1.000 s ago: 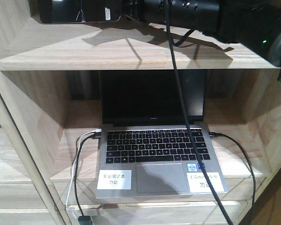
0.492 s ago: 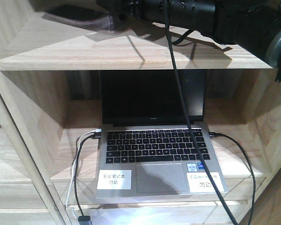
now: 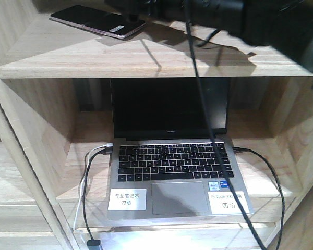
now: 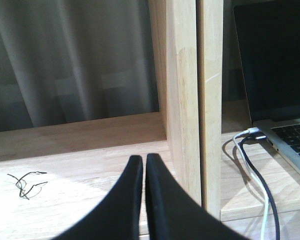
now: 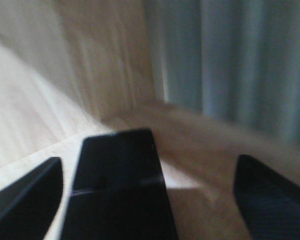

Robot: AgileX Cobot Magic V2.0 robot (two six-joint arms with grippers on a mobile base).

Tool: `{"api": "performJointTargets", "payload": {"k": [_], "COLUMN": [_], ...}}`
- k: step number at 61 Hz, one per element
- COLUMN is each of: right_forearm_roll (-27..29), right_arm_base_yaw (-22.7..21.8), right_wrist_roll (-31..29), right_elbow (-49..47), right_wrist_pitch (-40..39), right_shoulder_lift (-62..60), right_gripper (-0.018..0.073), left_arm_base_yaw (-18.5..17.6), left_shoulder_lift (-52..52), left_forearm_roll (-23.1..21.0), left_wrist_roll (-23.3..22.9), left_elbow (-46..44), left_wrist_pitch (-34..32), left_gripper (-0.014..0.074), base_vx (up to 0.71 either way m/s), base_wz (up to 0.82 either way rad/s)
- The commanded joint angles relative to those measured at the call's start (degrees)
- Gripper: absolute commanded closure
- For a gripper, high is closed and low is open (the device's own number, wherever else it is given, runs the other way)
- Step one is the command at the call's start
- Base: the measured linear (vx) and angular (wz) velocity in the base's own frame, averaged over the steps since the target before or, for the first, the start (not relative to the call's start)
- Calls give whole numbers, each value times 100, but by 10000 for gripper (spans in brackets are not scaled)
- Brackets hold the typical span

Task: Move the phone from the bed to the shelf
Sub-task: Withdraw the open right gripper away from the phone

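The phone (image 3: 96,22), flat, glossy black with a pinkish edge, lies on the upper shelf (image 3: 120,57) at the far left. My black right arm (image 3: 240,18) reaches over that board from the right. In the right wrist view the phone (image 5: 117,185) rests on the pale wood between the spread fingers of my right gripper (image 5: 150,175), which is open and not touching it. My left gripper (image 4: 142,159) is shut on nothing, above a lower shelf board (image 4: 80,195). The bed is out of view.
An open silver laptop (image 3: 169,156) with plugged cables (image 3: 88,177) fills the compartment below the phone. A wooden upright (image 4: 185,100) stands just right of the left gripper. A small wire tangle (image 4: 25,182) lies on the left board. Grey curtain (image 4: 75,60) hangs behind.
The phone came down from the right gripper's hold onto the upper board and now lies flat and free. The right gripper has opened and drawn back to the right.
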Motion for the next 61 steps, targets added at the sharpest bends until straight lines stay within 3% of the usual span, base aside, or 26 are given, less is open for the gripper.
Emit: {"api": "performJointTargets", "payload": {"k": [1, 10, 20, 34, 43, 61], "right_forearm_roll": [-223, -975, -1827, -1794, -1760, -1747], "right_arm_base_yaw": [-37, -45, -77, -154, -154, -154], "right_wrist_roll": [140, 803, 1362, 1170, 1128, 1139], "right_elbow": [-172, -172, 198, 1953, 3074, 5026], "right_wrist_pitch": [-88, -66, 12, -718, -1136, -1140], "right_shoulder_lift": [-581, -968, -1497, -2697, -3627, -5581], "right_gripper": [-20, 92, 287, 569, 571, 569], "left_arm_base_yaw": [8, 8, 8, 8, 8, 8], "left_shoulder_lift": [-21, -21, -21, -21, -21, -21], "left_forearm_roll": [-52, -52, -52, -52, -52, -52], "left_wrist_roll": [-33, -33, -33, -33, -33, -33], "left_elbow": [-132, -132, -132, -132, -132, -132], "left_wrist_pitch": [-409, -409, -409, -409, -409, -409], "left_gripper": [595, 595, 595, 595, 595, 595], "base_vx": [0, 0, 0, 0, 0, 0], "base_wz": [0, 0, 0, 0, 0, 0]}}
